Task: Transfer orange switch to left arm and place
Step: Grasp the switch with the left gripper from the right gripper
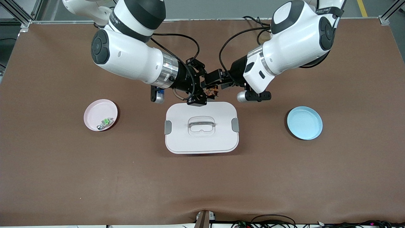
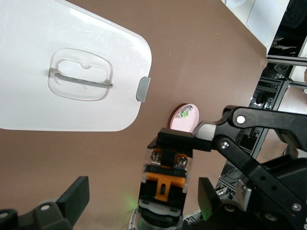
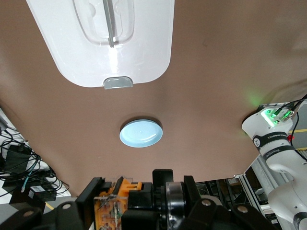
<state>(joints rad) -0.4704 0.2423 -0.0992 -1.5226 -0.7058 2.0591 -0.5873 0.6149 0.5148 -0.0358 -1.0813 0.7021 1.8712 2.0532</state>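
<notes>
The orange switch (image 1: 211,91), a small black cylinder with an orange end block, is held in the air over the edge of the box (image 1: 190,139) that lies farthest from the front camera. My right gripper (image 1: 205,90) is shut on its two ends; the right wrist view shows this gripper (image 3: 120,191) around the switch (image 3: 108,206). My left gripper (image 1: 214,83) meets it from the left arm's end. In the left wrist view its jaws (image 2: 143,194) stand wide apart on either side of the switch (image 2: 165,179), clear of it. The white box (image 2: 72,72) lies below.
A pink plate (image 1: 95,110) holding a small green-and-silver component (image 1: 106,122) sits toward the right arm's end. An empty blue plate (image 1: 304,123) sits toward the left arm's end and also shows in the right wrist view (image 3: 141,133). Brown table surface surrounds the box.
</notes>
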